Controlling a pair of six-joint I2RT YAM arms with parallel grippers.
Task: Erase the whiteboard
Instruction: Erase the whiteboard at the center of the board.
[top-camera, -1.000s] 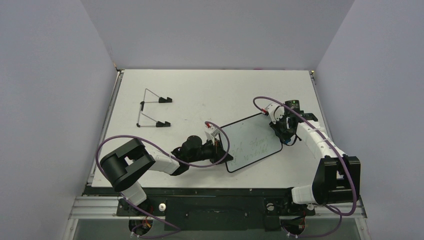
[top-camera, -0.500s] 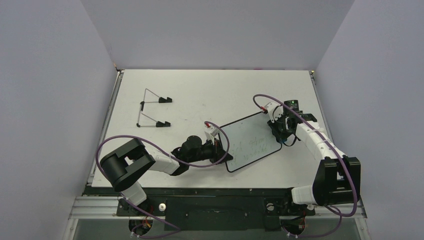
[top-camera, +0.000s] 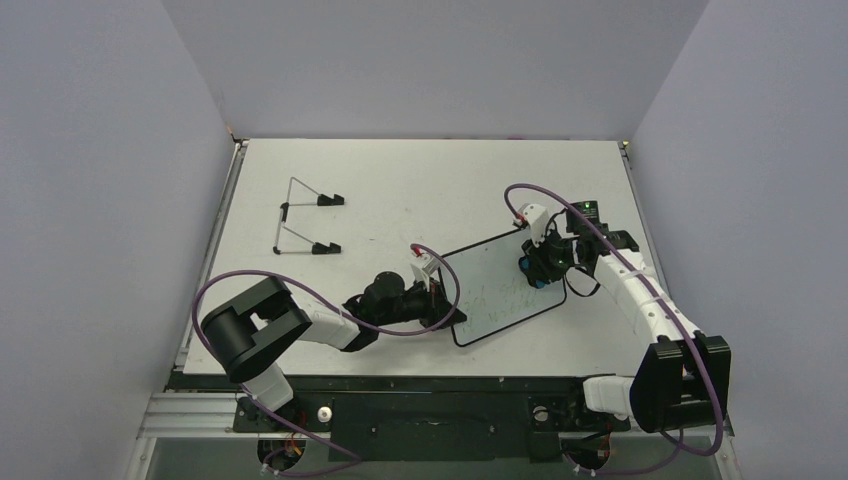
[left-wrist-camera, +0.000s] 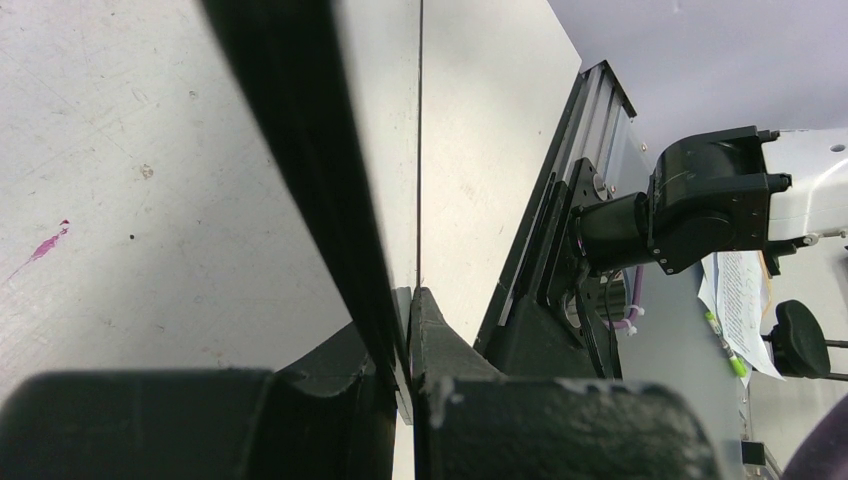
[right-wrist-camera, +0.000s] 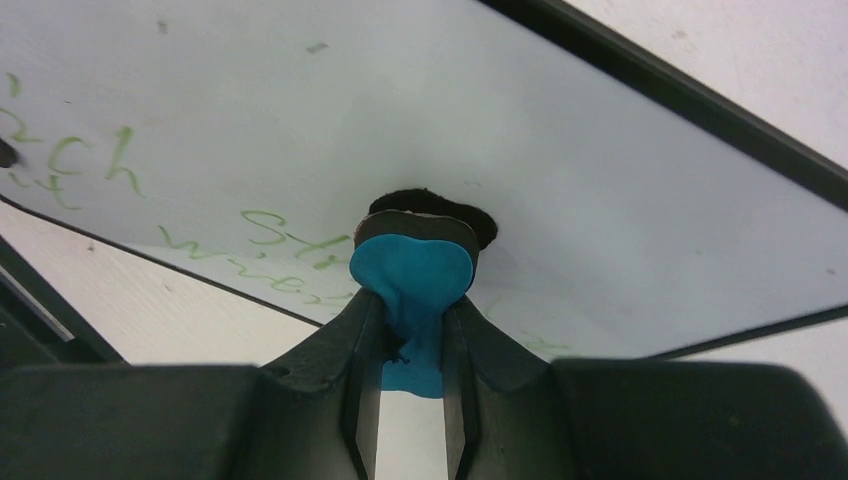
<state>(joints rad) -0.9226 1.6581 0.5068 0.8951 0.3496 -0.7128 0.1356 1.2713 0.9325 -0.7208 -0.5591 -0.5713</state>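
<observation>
The left gripper pinches the whiteboard's edge, the right gripper clamps a blue eraser against its face, and the wire stand sits well apart.

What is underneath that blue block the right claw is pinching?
The whiteboard: the blue eraser sets its black pad against the white face, green handwriting beside it. Whatever lies directly beneath the pad is covered.
</observation>
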